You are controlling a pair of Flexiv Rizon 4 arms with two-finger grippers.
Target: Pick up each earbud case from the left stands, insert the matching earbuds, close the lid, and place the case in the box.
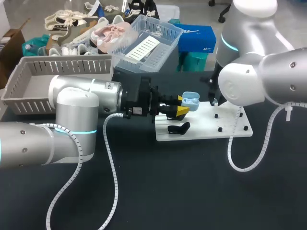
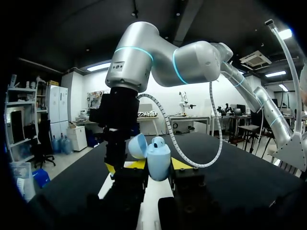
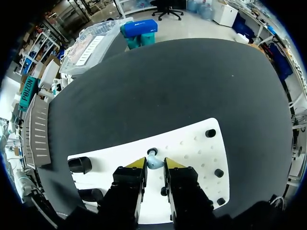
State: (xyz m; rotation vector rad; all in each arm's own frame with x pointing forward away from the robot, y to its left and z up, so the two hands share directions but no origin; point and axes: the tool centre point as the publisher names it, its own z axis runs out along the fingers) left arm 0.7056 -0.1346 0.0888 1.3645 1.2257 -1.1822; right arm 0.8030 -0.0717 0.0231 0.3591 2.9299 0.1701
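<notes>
Earbud case (image 1: 190,99), lid open at frame centre, sits clamped in left gripper (image 1: 182,105); right gripper (image 3: 154,168), pinching the earbud (image 3: 153,161), should align it squarely over its socket before pressing down.

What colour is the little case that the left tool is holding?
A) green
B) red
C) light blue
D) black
C: the case pinched between the yellow tips of the left tool is light blue, and its lid is open.
</notes>
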